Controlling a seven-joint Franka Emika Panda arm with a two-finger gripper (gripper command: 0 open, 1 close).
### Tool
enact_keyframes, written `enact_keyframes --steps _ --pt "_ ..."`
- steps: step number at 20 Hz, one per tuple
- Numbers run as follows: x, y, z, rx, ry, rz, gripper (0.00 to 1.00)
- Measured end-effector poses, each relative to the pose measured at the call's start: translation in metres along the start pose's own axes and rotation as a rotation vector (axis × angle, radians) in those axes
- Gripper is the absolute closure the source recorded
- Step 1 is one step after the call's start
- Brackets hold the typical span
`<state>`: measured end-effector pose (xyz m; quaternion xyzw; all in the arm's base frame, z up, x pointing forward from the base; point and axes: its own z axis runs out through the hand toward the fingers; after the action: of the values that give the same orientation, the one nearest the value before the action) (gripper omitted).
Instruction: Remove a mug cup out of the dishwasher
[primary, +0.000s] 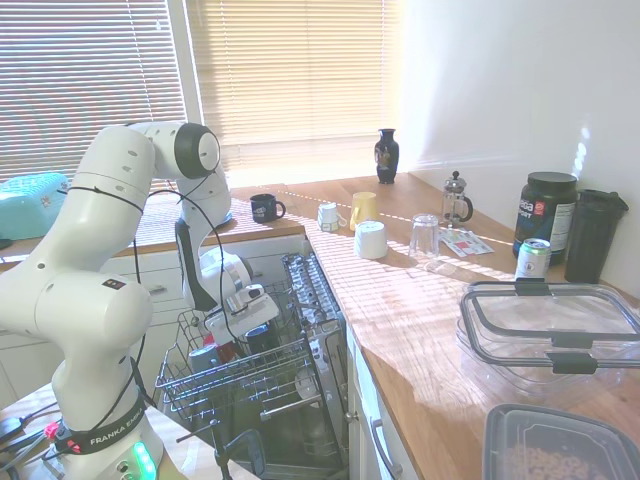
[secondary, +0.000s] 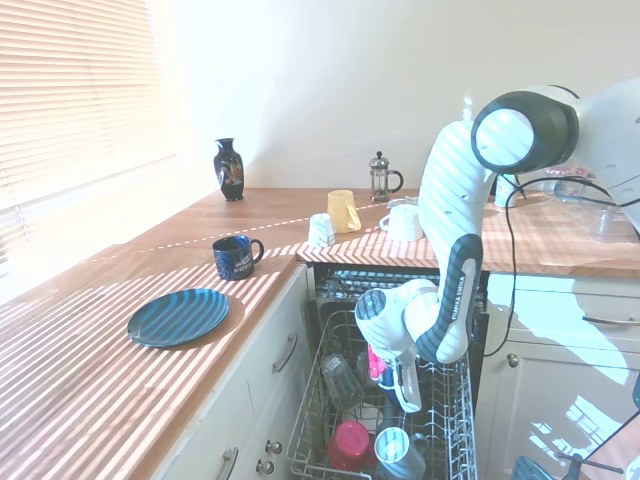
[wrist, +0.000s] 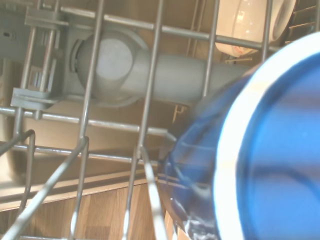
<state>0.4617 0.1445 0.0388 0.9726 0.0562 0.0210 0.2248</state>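
In the wrist view we saw the mug cup (wrist: 270, 150) close up, its blue inside facing the camera, lying against the wire rack (wrist: 150, 125). The gripper (secondary: 405, 385) reached down into the rack of the dishwasher (secondary: 440, 420); we could not tell how its fingers stood. Farther off, a yellow mug (secondary: 343, 211) stood on the tabletop (secondary: 120, 370) nearer its front edge.

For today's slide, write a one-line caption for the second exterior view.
White Franka arm's gripper reaches down into the open dishwasher rack among mugs, beside a wooden worktop.
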Motion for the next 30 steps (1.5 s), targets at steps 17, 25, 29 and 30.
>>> enact_keyframes --steps 17,25,29,30 --pt "0.0025 0.0072 0.0033 -0.009 0.015 0.056 1.00" --pt "0.0018 0.0055 0.0025 -0.005 0.018 0.071 1.00" --pt "0.0001 0.0056 0.0023 -0.004 0.018 0.085 1.00" --pt "0.0000 0.0054 0.0022 -0.003 0.018 0.090 1.00"
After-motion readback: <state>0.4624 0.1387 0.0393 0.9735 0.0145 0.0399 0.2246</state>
